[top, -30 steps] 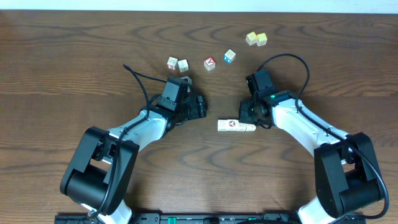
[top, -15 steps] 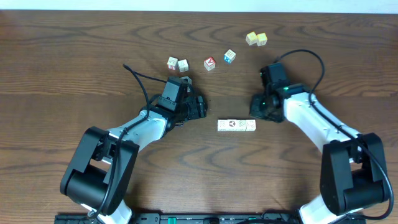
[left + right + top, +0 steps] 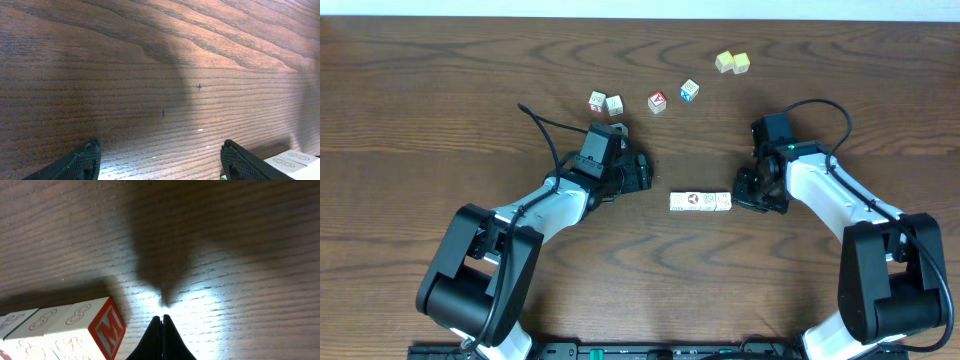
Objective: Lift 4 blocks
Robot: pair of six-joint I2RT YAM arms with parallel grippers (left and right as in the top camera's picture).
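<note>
The blocks (image 3: 701, 202) lie end to end in a short cream-white row at mid-table, flat on the wood. My right gripper (image 3: 744, 199) is shut and empty, low at the row's right end. In the right wrist view its closed tips (image 3: 161, 318) sit just right of the blocks (image 3: 55, 330), whose end face carries a red M; I cannot tell if they touch. My left gripper (image 3: 649, 172) stands open up-left of the row, holding nothing. The left wrist view shows its spread fingers (image 3: 86, 159) over bare wood, with the blocks (image 3: 296, 163) at the lower right.
Behind the arms lie two pale cubes (image 3: 605, 102), a red-faced cube (image 3: 657, 101), a blue-faced cube (image 3: 690, 90) and two yellow cubes (image 3: 732, 62). A black cable (image 3: 537, 119) curls off the left arm.
My right gripper has swung right and then down, from above the row's right end to beside that end. The blocks and the left arm have not moved.
</note>
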